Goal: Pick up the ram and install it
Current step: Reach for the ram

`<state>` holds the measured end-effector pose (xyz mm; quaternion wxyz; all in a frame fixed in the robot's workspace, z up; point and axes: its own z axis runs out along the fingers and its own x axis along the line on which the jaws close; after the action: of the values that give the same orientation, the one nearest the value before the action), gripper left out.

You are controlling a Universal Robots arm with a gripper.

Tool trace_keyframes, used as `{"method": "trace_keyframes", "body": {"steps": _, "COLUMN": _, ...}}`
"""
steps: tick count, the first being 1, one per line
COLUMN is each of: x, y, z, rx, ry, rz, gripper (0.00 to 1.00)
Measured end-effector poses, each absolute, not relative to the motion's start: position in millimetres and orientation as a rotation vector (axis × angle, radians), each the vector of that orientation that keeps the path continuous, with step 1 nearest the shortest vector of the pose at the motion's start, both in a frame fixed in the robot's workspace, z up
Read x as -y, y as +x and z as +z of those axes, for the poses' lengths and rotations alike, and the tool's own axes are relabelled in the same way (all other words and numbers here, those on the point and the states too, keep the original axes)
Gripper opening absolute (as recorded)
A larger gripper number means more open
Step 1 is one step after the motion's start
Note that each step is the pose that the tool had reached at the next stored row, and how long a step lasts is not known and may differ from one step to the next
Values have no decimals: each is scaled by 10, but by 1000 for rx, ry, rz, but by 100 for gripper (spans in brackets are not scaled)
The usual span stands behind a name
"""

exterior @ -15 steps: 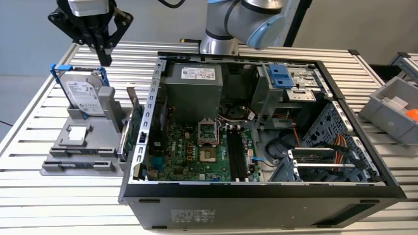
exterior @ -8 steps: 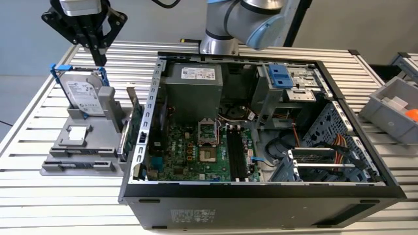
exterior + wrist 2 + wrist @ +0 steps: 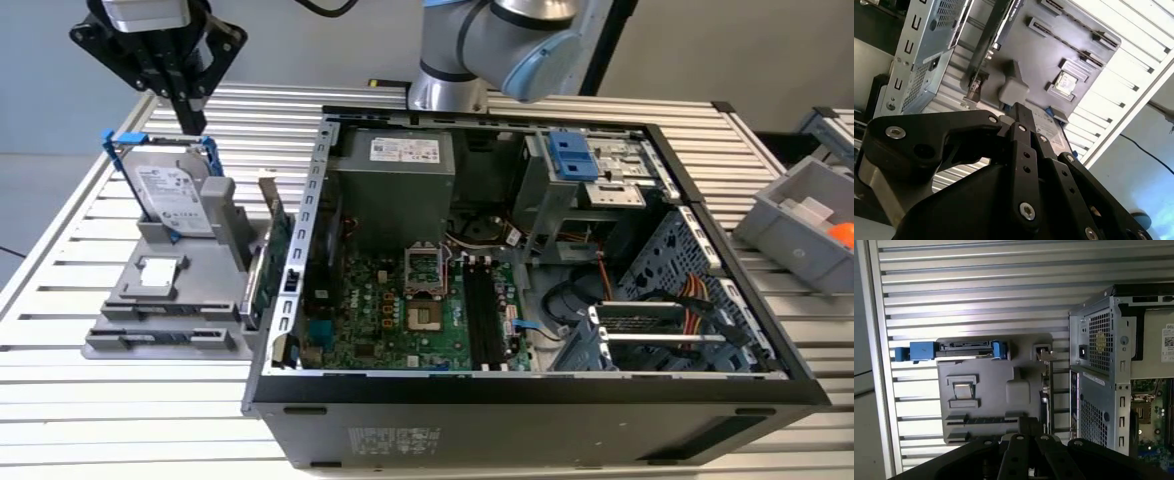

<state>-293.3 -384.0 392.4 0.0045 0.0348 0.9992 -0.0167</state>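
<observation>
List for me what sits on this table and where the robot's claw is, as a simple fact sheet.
Table: slatted metal
Computer case: lying open on the table, circuit board facing up
Grey stand: beside the case, on the exterior view's left
Hard drive: upright in a blue frame on the stand
Green card: on edge at the stand's side nearest the case
Gripper: raised above the hard drive
Grey bin: exterior view's right, something orange inside
</observation>
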Motion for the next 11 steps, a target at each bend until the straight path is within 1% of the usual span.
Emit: {"method": "trace_keyframes", "body": {"steps": 11, "x": 3840, "y": -3114, "z": 3923, "rx": -3133, "ry": 109, "rz": -53, "gripper": 0}}
